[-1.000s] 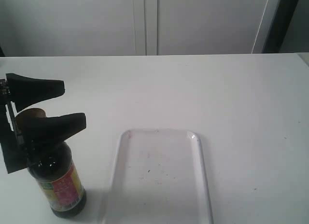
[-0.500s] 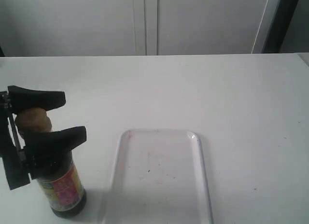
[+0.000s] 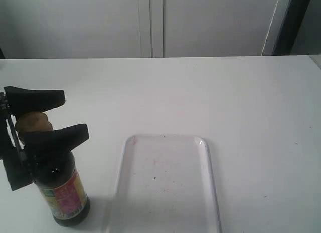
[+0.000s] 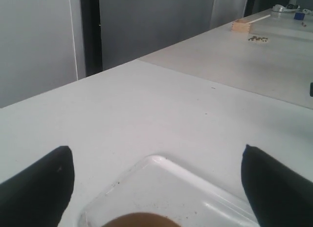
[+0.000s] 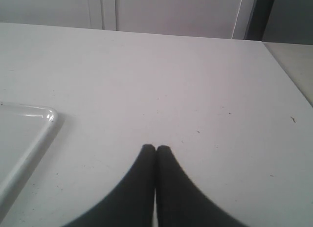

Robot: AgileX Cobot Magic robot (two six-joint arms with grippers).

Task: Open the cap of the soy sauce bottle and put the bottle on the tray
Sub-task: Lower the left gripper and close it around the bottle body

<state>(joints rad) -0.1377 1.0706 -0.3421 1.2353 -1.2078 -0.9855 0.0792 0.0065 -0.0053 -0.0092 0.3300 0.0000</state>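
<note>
Left gripper [image 3: 42, 118] spread wide, straddling cap [image 3: 33, 122], apparently not touching. Close off-centre and you tip soy sauce bottle [image 3: 59, 190] toward tray [image 3: 208, 152]. Right gripper [image 5: 155, 149] pressed closed, idle.

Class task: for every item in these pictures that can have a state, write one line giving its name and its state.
soy sauce bottle: upright on the table, left of the tray, not on it.
cap: on the bottle's neck, between the left claw's fingers.
tray: flat on the table, nothing on it.
left claw: open, fingers either side of the cap.
right claw: shut, holding nothing, above bare table.
</note>
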